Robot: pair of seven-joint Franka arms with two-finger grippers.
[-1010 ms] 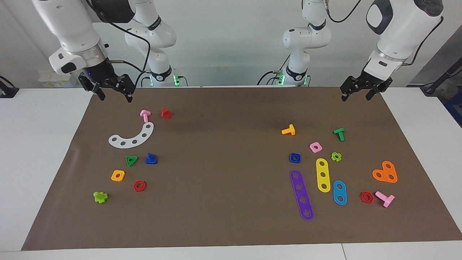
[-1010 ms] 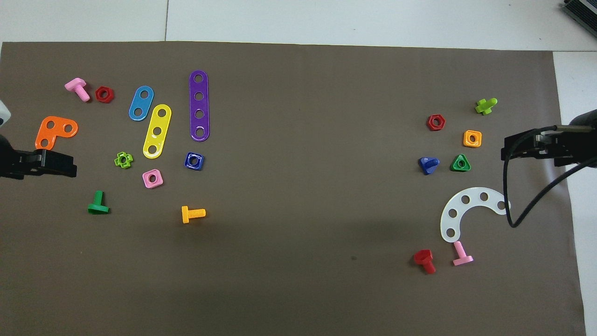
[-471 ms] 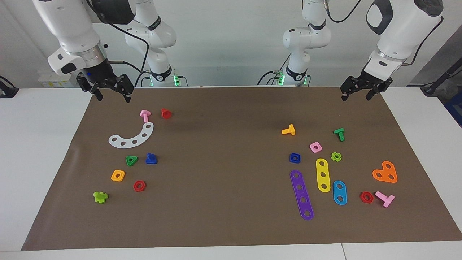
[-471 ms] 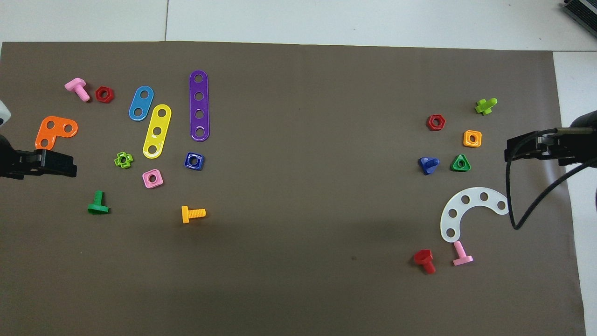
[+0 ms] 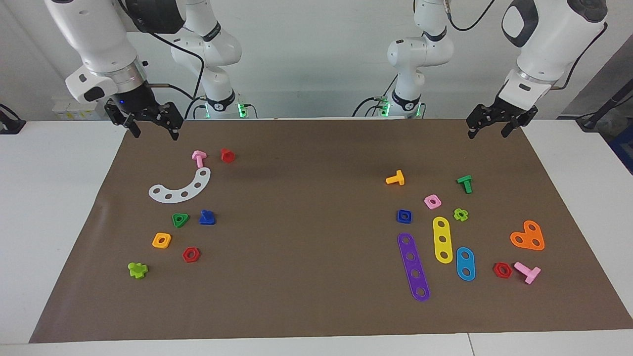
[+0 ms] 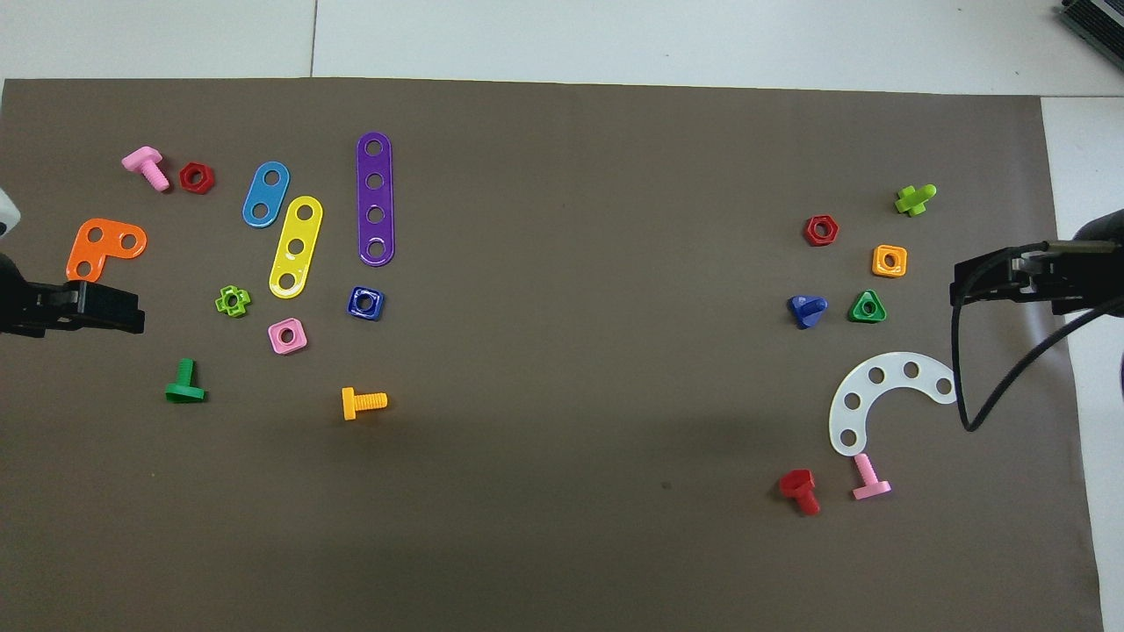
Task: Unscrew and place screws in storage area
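The blue bolt [image 5: 207, 217] with a triangular head lies on the brown mat beside the green triangle nut [image 5: 180, 219]; it also shows in the overhead view [image 6: 806, 310]. Around it is the storage area [image 5: 143, 222]: the white curved strip [image 5: 180, 188], orange square nut [image 5: 161, 240] and red hexagon nut [image 5: 191, 254]. My right gripper [image 5: 154, 133] hangs open and empty over the mat's edge at the right arm's end, apart from the bolt. My left gripper [image 5: 487, 133] hangs open and empty over the mat's edge at the left arm's end.
A pink bolt [image 5: 199, 158] and red bolt [image 5: 227, 155] lie by the white strip, and a light green bolt [image 5: 138, 270] by the nuts. At the left arm's end lie purple [image 5: 413, 267], yellow and blue strips, an orange heart [image 5: 528, 236], nuts and bolts.
My right gripper has drifted slightly toward the mat's outer edge. The left gripper and all the parts have stayed where they were.
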